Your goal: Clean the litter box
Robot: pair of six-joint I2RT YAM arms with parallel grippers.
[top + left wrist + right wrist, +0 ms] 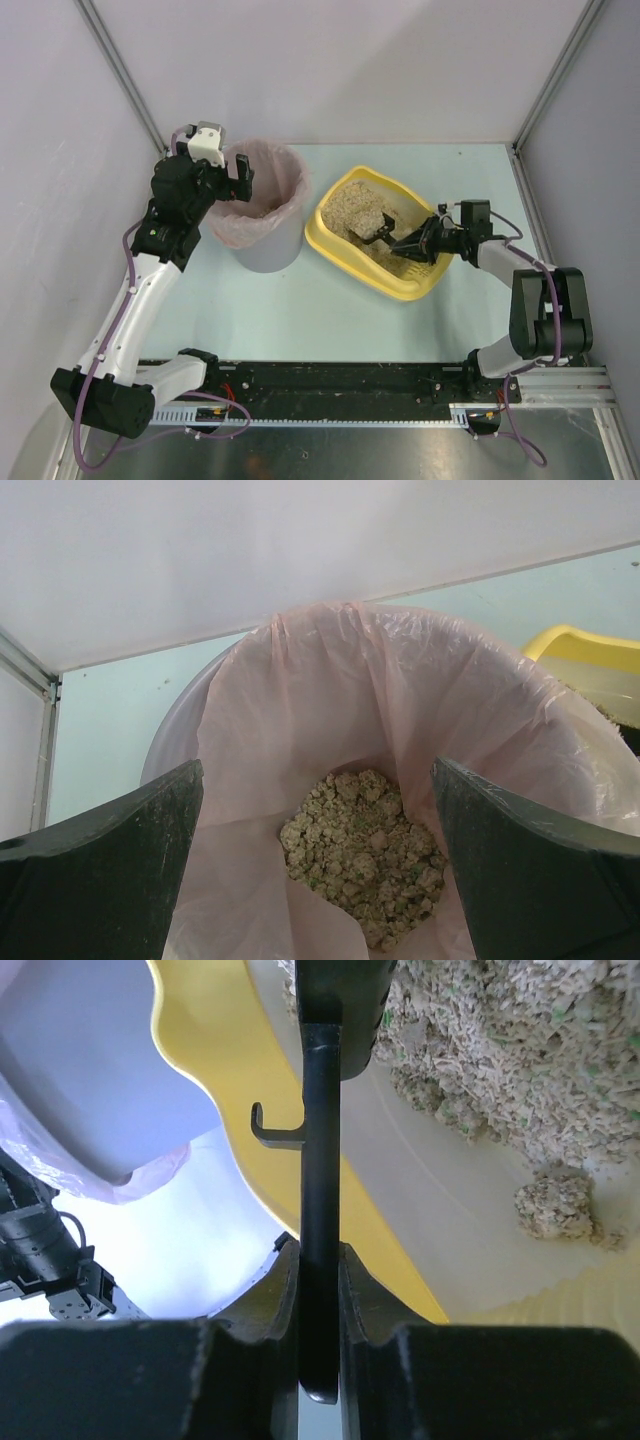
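Note:
The yellow litter box sits right of centre, with beige litter piled toward its far side. My right gripper is shut on the handle of the black slotted scoop, whose head lies low inside the box near the litter. In the right wrist view the scoop handle runs straight up from between my shut fingers over the yellow rim, and a loose clump lies on the bare box floor. My left gripper is open and empty over the left rim of the grey bin.
The grey bin has a pink bag liner holding a heap of litter clumps at its bottom. It stands just left of the litter box, nearly touching it. White walls close in the back and both sides.

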